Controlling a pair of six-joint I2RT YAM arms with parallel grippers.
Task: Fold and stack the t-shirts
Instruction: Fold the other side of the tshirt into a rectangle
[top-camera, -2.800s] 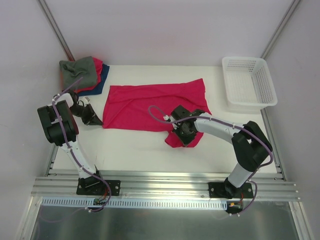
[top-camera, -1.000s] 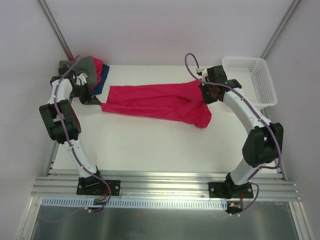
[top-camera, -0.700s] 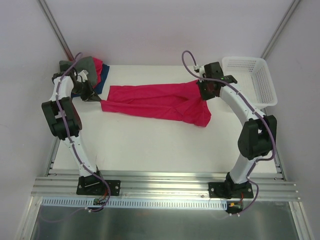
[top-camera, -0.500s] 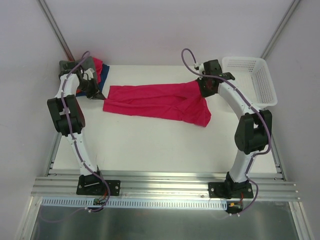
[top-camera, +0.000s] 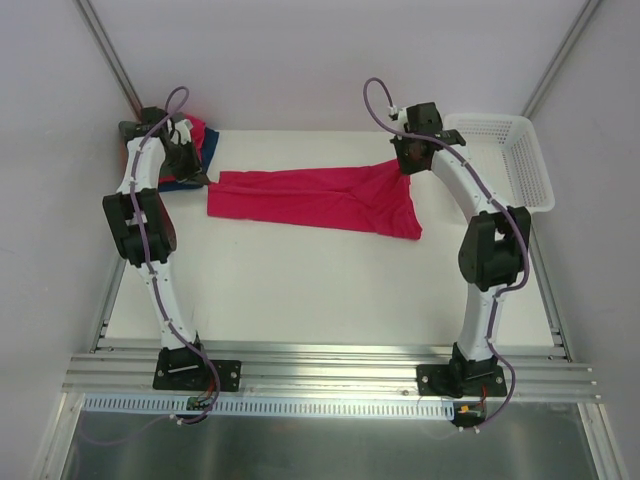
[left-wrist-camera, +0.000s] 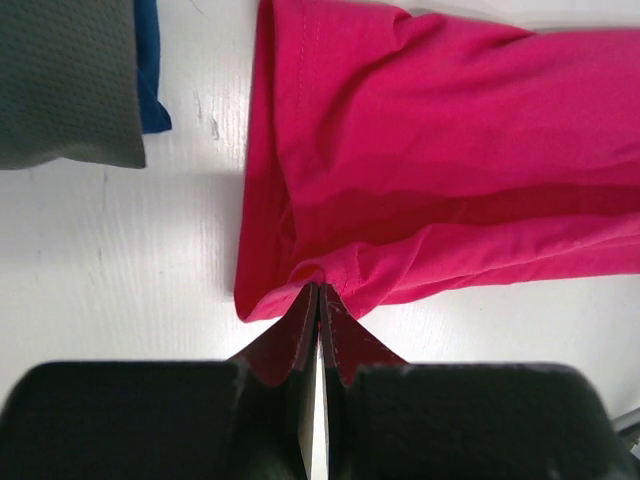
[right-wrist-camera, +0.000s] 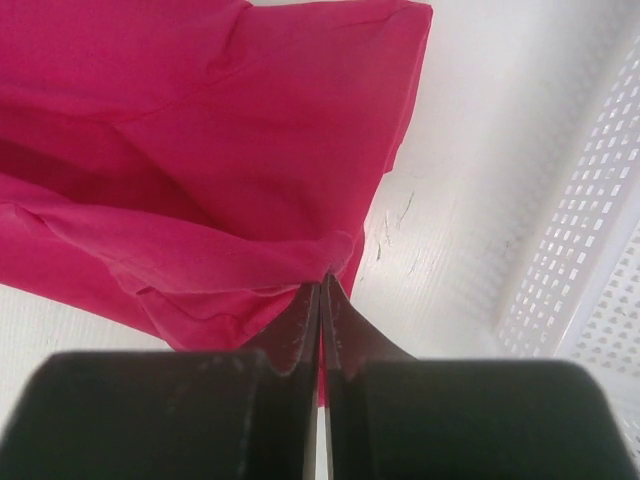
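**Robotics laboratory test cell.** A left arm (top-camera: 135, 225) and a right arm (top-camera: 490, 250) are bolted to slotted aluminium rails (top-camera: 330, 372) at the near edge of a white desk (top-camera: 300, 290). Plain pale walls (top-camera: 300, 60) and metal corner struts (top-camera: 107, 50) enclose the desk. Exposed purple cables (top-camera: 366, 102) run along both arms.
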